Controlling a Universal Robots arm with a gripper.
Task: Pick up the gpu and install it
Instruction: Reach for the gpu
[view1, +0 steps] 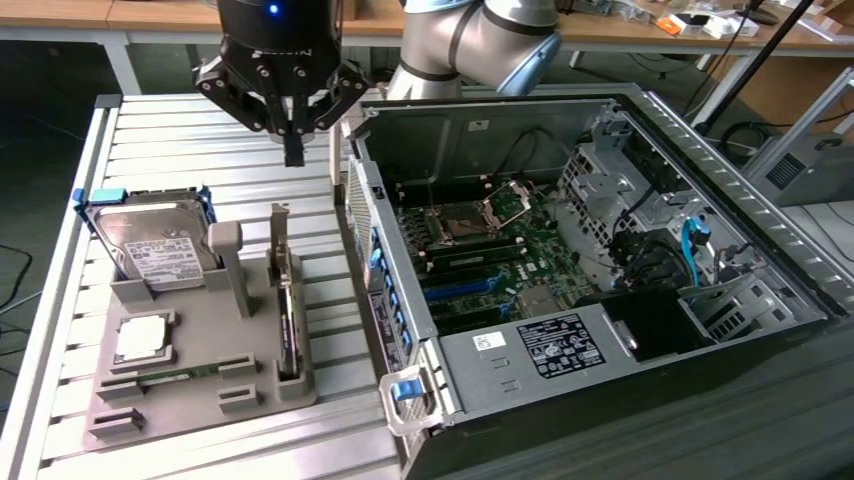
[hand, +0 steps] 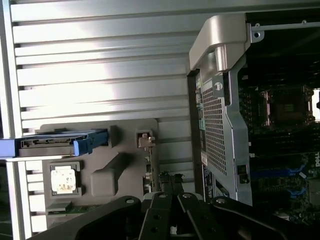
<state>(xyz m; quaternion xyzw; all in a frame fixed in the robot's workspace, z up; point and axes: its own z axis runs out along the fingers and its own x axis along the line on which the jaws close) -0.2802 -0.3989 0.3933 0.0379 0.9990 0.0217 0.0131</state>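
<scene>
Since the gpu (view1: 284, 320) stands on edge in a slot along the side of the grey fixture (view1: 187, 398) nearest the open PC case (view1: 441, 125), only its thin top edge and flat faces can be reached. The long axis runs level along that side of the fixture, roughly parallel to the case's rear panel. The metal bracket end sticks upright at the far end, toward the arm.

Judgement: the card is light, stiff and thin, but fragile. The board and its contacts won't like side load or twisting. The best hold looks like a pinch across the two faces at the top edge near the middle, or close to the bracket, which is the sturdiest part. A straight lift out of the slot, no rocking.

On the same fixture, the hard drive (view1: 154, 250) and CPU (view1: 143, 338) sit to the exterior view's left, apart from the card.

The gripper (view1: 294, 150) has its fingers together and holds nothing. It hangs over the slatted table (view1: 174, 140) beyond the bracket end, well apart from the gpu.
</scene>
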